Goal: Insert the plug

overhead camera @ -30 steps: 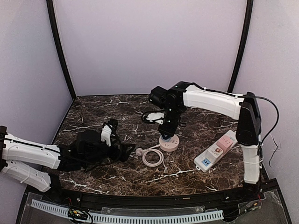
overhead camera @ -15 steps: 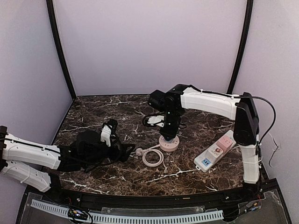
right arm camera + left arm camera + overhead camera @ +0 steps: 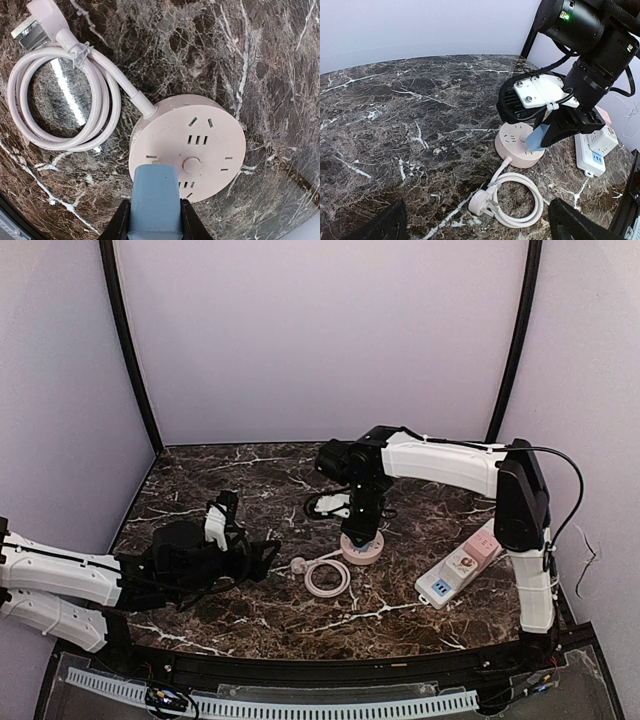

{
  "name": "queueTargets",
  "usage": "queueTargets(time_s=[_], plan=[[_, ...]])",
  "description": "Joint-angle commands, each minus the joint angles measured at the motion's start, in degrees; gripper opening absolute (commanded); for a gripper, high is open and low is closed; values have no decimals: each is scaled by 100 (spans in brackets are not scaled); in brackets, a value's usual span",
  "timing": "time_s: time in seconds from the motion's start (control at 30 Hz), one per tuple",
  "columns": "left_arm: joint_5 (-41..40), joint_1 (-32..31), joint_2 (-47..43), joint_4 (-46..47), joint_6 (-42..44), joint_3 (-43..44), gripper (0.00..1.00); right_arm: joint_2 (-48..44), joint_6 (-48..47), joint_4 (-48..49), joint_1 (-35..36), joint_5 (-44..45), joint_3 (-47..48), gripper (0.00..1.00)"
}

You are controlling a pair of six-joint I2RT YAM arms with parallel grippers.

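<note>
The right end effector [image 3: 156, 222] is shut tight on the blue plug [image 3: 155, 195]. In the last second it has gone down a little. Now the plug is right over the near edge of the round pink socket [image 3: 200, 135], in the middle of the bench [image 3: 200, 480]. I think it is touching the top, but I cannot tell if its pins are in the holes. It looks a bit too close to the edge, so it may need a small push toward the far side before it is pressed down.

The left end effector [image 3: 480, 222] is wide open and holds nothing. It has slid back to the left, out of the way.

The socket's own white cord [image 3: 60, 100] lies curled just beside it on the left. A long power strip [image 3: 462, 565] lies off to the right.
</note>
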Motion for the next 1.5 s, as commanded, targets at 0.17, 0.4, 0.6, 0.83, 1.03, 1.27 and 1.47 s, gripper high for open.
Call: queueTargets(time_s=[0.17,0.4,0.6,0.83,1.03,1.27,1.47], plan=[[-53,-16,-134,59,-108,-89,99,45,-9,-54,11,-118,-119,0],[22,-15,-188,40,-147,-95,99,83,-21,0,2,-40,-162,0],[21,-18,-175,60,-147,-105,99,169,-29,4,7,-44,-97,0],[43,-16,-152,72,-164,-104,99,294,1,-4,11,-54,-76,0],[54,-20,-156,73,-172,-102,99,467,-6,-1,11,-37,-17,0],[60,-20,-142,76,-174,-102,99,756,-30,-19,7,82,56,0],[60,-17,-134,81,-183,-107,99,1122,-83,-72,11,254,299,0]])
